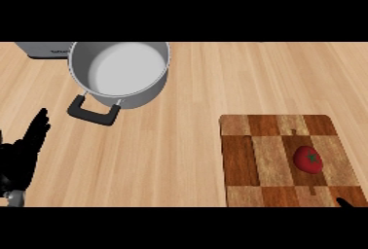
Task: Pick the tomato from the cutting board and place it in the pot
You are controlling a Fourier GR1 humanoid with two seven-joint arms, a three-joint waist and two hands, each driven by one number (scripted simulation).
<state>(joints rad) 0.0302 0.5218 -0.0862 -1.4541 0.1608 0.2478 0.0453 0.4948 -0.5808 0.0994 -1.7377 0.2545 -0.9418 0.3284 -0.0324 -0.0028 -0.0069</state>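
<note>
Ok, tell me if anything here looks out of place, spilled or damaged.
Nothing stands out. The tomato lies whole on the cutting board, and the pot stands upright with nothing in it.

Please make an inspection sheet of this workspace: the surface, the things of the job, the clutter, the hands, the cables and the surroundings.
Surface: light wooden counter.
Job's things: red tomato lies on the right part of the chequered cutting board, untouched. Grey pot stands at the upper left, nothing inside it, its black handle towards the robot.
Clutter: nothing seen.
Hands: left hand open at the left edge, fingers up, resting. Right hand shows only as a dark tip at the lower right, over the board's corner; its state cannot be told.
Cables: nothing seen.
Surroundings: a grey appliance behind the pot, mostly cut off.
</note>
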